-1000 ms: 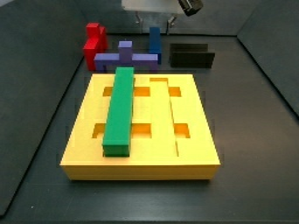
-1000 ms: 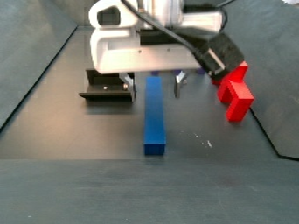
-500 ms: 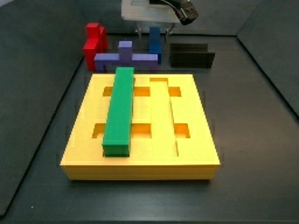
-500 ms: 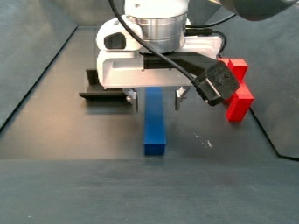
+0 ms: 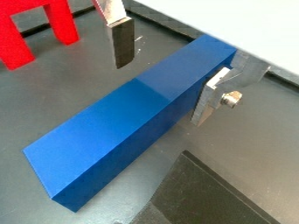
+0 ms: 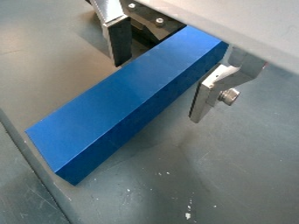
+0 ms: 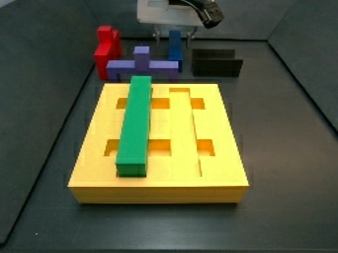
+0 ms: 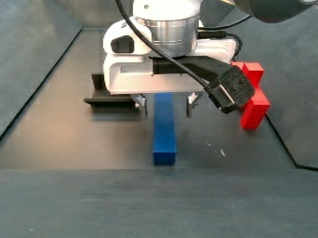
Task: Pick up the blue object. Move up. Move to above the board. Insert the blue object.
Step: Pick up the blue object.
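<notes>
The blue object (image 5: 128,122) is a long blue bar lying flat on the dark floor, seen in both wrist views (image 6: 128,109) and both side views (image 8: 163,130). My gripper (image 5: 167,77) is down over its middle and open, one finger (image 5: 122,44) on each side. A strip of floor shows between each finger and the bar. In a side view the gripper (image 7: 172,42) is behind the purple cross. The yellow board (image 7: 93,163) lies nearer the front with a green bar (image 7: 136,124) in one groove.
A purple cross-shaped block (image 7: 142,67) lies between the board and the blue bar. A red block (image 8: 252,93) stands beside the gripper, also showing in a wrist view (image 5: 35,31). The dark fixture (image 8: 112,96) sits on the bar's other side. Walls close in the floor.
Over the last second the gripper came down around the blue bar's middle. In the last half second nothing visibly moved, and the bar lies where it was.
</notes>
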Available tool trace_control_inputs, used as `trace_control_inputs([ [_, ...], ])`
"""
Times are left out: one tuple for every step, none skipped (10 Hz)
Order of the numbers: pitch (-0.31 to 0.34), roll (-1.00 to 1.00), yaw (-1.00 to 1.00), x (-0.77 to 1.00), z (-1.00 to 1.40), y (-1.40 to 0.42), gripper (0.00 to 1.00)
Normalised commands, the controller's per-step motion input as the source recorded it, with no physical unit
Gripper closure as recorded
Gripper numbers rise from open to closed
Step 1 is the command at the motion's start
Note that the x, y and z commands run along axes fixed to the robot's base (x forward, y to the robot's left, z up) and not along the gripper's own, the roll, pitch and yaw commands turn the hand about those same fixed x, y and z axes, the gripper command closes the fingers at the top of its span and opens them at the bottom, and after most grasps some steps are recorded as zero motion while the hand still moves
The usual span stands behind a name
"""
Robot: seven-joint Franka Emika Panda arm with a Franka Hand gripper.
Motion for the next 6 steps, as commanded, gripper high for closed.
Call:
trace_control_inputs([
  [0.0, 0.0, 0.0, 0.0, 0.0, 0.0, 1.0],
  [0.0, 0.0, 0.0, 0.0, 0.0, 0.0, 1.0],
  [0.0, 0.0, 0.0, 0.0, 0.0, 0.0, 1.0],
  [0.0, 0.0, 0.0, 0.0, 0.0, 0.0, 1.0],
  [0.0, 0.0, 0.0, 0.0, 0.0, 0.0, 1.0],
  [0.0, 0.0, 0.0, 0.0, 0.0, 0.0, 1.0],
])
